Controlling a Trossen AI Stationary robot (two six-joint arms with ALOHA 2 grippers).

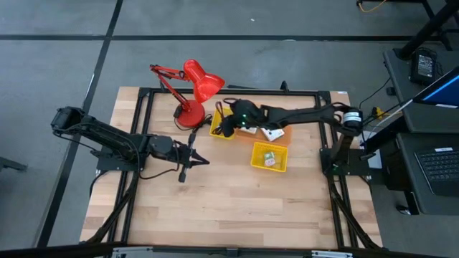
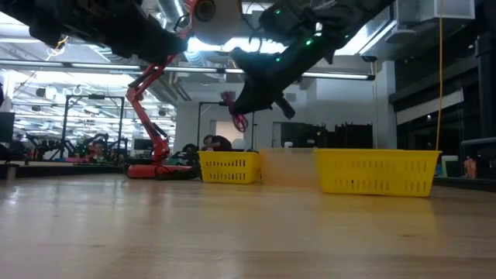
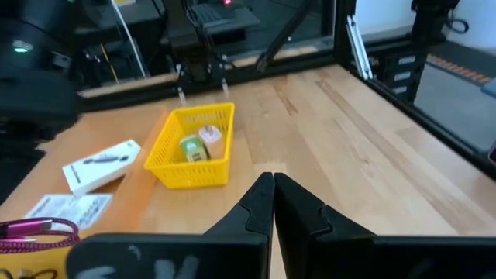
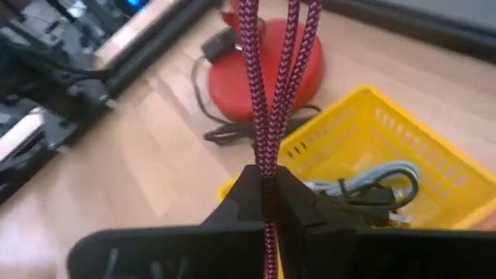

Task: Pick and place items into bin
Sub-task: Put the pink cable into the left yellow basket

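- Counter [image 1: 229, 208]: a pale wooden top inside a black frame, carrying two yellow bins, a lamp and loose items.
- Red desk lamp [image 1: 195, 89]: stands at the far edge of the counter, its round base [image 4: 267, 74] just beside the far bin.
- Right hand [image 4: 267, 194]: clenched on the maroon cord [image 4: 271, 70], held in the air over the far bin; in the low view the cord [image 2: 236, 112] hangs below the hand, clear of the bin's rim.
- Left hand [image 3: 273, 203]: clenched and grasping nothing, over bare wood toward the left side of the counter.
- Far bin [image 1: 218, 125]: yellow mesh; a grey cable [image 4: 372, 186] lies coiled inside.
- Near bin [image 1: 268, 157]: yellow mesh, nearer mid-counter; a tiny green block [image 3: 190, 149] and a pink block [image 3: 211, 138] lie in it.
- White cards [image 3: 101, 165]: two, with black marks, flat in the orange bin between the yellow bins.
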